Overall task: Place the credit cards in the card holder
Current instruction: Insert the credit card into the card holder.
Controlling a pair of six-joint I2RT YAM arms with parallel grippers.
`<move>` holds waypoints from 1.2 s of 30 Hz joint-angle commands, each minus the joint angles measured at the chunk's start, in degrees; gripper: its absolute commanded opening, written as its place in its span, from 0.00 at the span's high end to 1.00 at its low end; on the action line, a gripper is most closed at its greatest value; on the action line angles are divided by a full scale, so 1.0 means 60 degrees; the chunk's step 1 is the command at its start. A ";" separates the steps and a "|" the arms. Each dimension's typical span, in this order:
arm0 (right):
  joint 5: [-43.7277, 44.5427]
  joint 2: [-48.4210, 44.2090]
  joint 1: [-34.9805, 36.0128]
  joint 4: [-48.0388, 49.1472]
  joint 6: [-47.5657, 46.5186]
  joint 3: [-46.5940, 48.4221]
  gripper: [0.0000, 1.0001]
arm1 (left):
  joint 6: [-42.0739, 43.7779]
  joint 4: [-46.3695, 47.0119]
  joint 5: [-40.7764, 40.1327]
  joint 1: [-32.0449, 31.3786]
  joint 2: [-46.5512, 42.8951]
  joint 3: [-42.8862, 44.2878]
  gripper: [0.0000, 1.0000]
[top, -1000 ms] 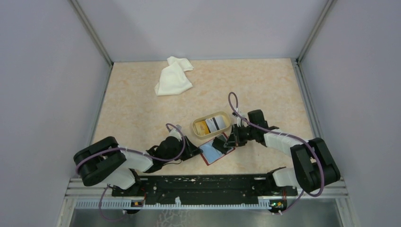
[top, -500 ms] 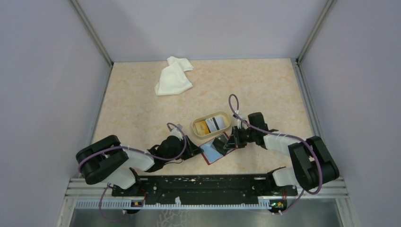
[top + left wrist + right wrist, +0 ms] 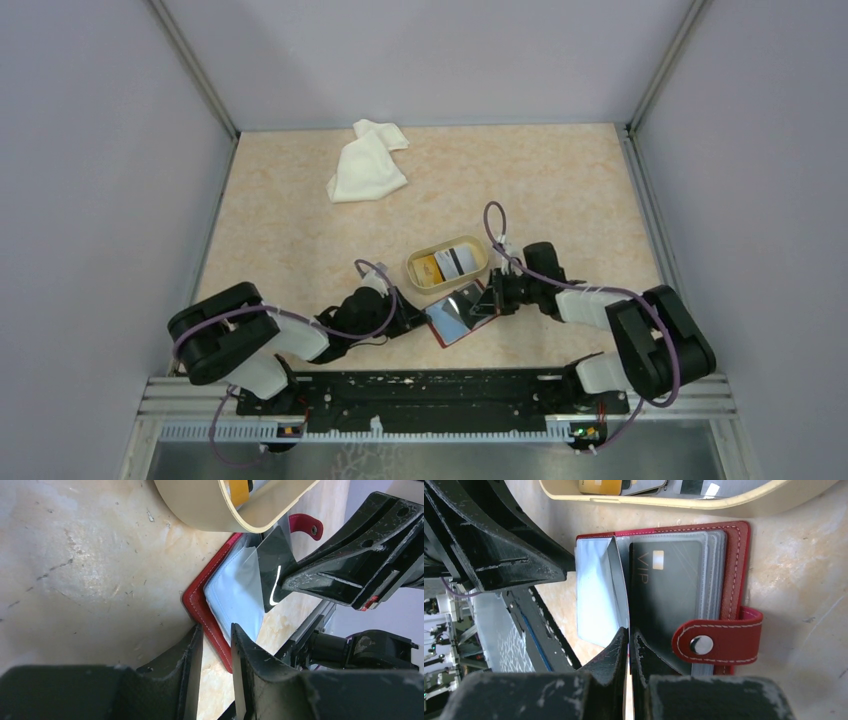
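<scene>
The open red card holder [image 3: 738, 565] lies flat on the table [image 3: 560, 190], directly between the 2 grippers, its snap strap [image 3: 716, 642] folded over the side to the right of the right gripper's tips. A dark card [image 3: 669, 595] marked VIP sits among its clear pockets. The right gripper [image 3: 630, 635] has its jaws drawn almost together, pinching the edge of a clear pocket leaf beside that card. Opposite it, the left gripper [image 3: 215, 630] is narrowed onto the holder's red border, which runs between its fingers. Just beyond both sets of fingertips, close to the holder, stands a tan dish [image 3: 649, 501] with a yellow-orange card [image 3: 599, 486] and paler cards [image 3: 696, 486] inside. Far ahead of the left gripper lies a crumpled white cloth [image 3: 366, 160].
</scene>
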 commanded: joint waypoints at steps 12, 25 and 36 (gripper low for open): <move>0.1224 0.0040 0.0674 0.0806 0.1075 -0.0335 0.99 | 0.0117 -0.0158 0.0265 -0.0036 0.0576 0.0052 0.68; 0.0628 -0.0035 0.0903 0.1125 0.1117 -0.0581 0.85 | 0.0109 -0.0069 0.0304 -0.0027 0.0526 -0.0024 0.68; 0.0648 -0.0440 0.0899 0.0382 0.0219 -0.0033 0.74 | 0.0190 -0.0107 0.0312 -0.0036 0.0275 -0.0038 0.67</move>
